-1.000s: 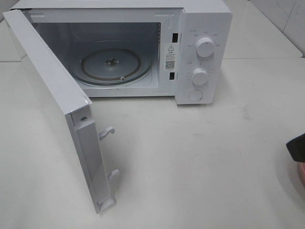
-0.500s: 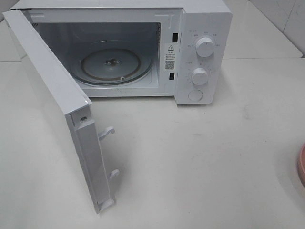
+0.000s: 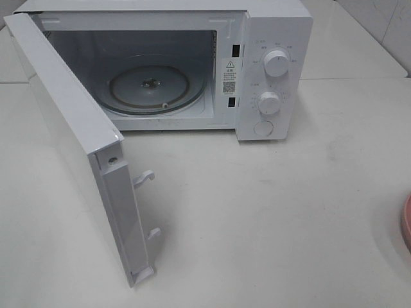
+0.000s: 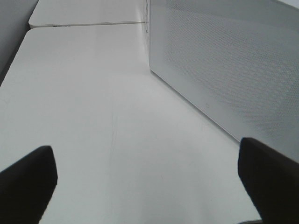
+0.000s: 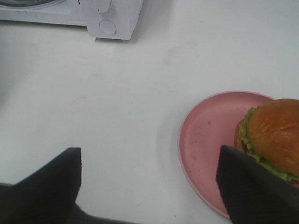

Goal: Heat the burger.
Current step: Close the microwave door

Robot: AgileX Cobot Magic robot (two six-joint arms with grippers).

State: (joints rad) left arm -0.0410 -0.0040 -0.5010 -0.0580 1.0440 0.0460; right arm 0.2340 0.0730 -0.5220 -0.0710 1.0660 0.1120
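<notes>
The burger (image 5: pixel 273 135), with a golden-brown bun and green lettuce, sits on a round pink plate (image 5: pixel 210 135) in the right wrist view. My right gripper (image 5: pixel 148 182) is open and empty above the table, with the plate beside one finger (image 5: pixel 252 191). In the high view only the plate's edge (image 3: pixel 406 224) shows at the far right; neither gripper shows there. The white microwave (image 3: pixel 273 38) stands at the back with its door (image 3: pixel 77 141) swung open and its glass turntable (image 3: pixel 154 86) bare. My left gripper (image 4: pixel 149 184) is open and empty over the table, beside the open door (image 4: pixel 233 70).
The open door juts toward the table's front left, with two latch hooks (image 3: pixel 146 178) on its edge. Two knobs (image 3: pixel 276 63) and a round button (image 3: pixel 264 128) are on the microwave's right panel. A seam between table tops (image 3: pixel 359 78) runs behind the microwave.
The dark gripper at the right edge of the high view has moved out of frame. Only the pink plate's edge stays there. The microwave and door have not moved.
</notes>
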